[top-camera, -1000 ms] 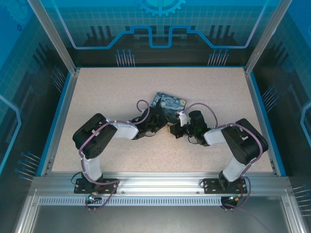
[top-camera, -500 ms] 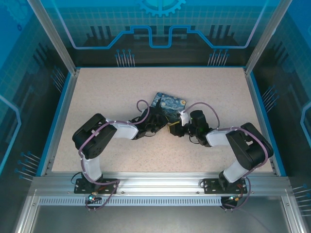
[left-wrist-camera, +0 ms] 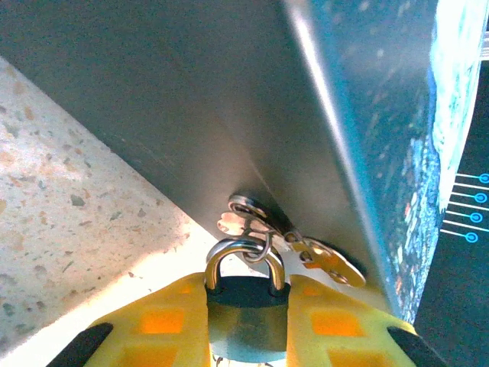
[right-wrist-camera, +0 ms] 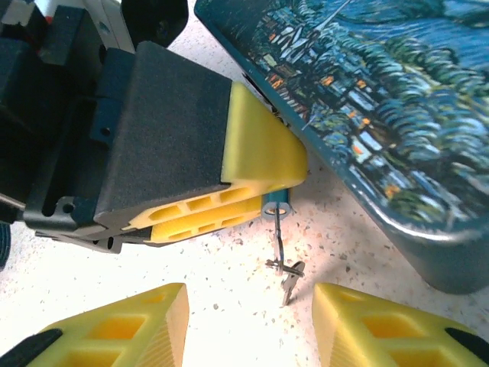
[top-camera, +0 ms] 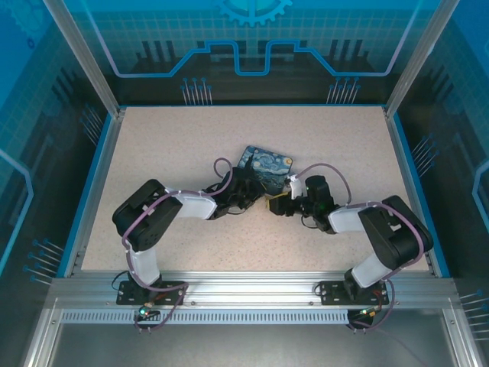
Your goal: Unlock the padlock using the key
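Now the right tool (right-wrist-camera: 248, 329) is spreading wide, apparently releasing the key (right-wrist-camera: 288, 275), which is dangling at six o'clock below the padlock (left-wrist-camera: 246, 302). The left tool (left-wrist-camera: 246, 325) is pinching that padlock beside the tin (right-wrist-camera: 367, 99), its shackle (left-wrist-camera: 244, 256) looking seated, so unlocking is probably still pending.

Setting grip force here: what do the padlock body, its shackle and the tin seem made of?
The padlock: body probably metal under a dull blue-teal coating with a faint sheen. The shackle: bare silvery metal, polished, with bright highlights. The tin: seemingly thin sheet metal, with a glossy printed lid and a smooth side showing a glare streak.
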